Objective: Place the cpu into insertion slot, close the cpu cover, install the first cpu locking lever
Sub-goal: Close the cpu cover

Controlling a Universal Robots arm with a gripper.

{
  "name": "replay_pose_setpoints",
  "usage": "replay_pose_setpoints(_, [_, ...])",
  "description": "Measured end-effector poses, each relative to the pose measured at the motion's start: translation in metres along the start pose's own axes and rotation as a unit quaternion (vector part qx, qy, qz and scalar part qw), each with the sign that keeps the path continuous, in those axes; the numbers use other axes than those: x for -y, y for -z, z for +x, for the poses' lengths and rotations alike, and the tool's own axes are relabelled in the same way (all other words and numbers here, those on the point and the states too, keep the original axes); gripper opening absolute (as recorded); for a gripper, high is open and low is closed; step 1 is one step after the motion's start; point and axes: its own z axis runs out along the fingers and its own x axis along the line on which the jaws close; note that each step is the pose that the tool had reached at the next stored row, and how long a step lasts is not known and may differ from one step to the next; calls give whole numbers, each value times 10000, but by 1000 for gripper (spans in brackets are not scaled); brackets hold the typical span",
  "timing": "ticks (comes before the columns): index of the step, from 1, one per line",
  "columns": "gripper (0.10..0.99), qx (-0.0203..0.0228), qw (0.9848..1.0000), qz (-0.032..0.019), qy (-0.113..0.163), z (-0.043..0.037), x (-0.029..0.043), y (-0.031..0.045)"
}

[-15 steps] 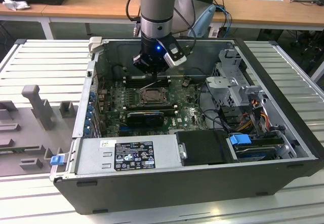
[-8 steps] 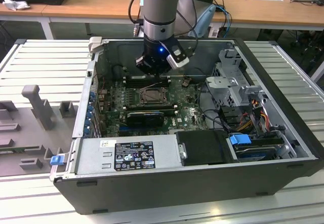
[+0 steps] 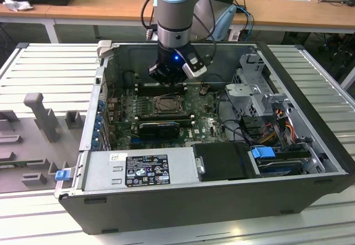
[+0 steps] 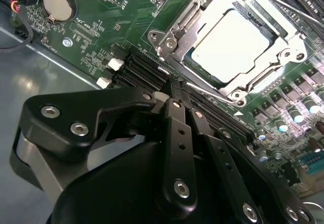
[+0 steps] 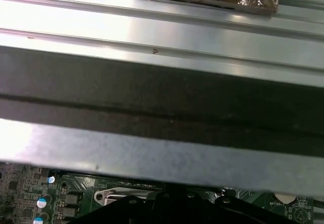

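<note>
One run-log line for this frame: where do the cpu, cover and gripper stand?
cpu: seated in socket | cover: down over cpu | gripper: shut, empty, tips beside socket | lever: state unclear

A robotics lab or workshop: an opened computer case (image 3: 222, 195) lies on a ribbed aluminium surface (image 3: 50, 67), with cluttered wooden desks (image 3: 111, 4) behind it

A dark case wall (image 5: 162, 102) spans above a strip of green motherboard (image 5: 71, 193).
</note>
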Motion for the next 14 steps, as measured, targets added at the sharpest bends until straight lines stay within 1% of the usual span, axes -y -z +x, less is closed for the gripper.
replay_pose_setpoints(6, [106,-3,10000,25,-1,-9,5,-25])
replay_pose_setpoints(14, [106,-5,10000,44,-1,-12,10,-57])
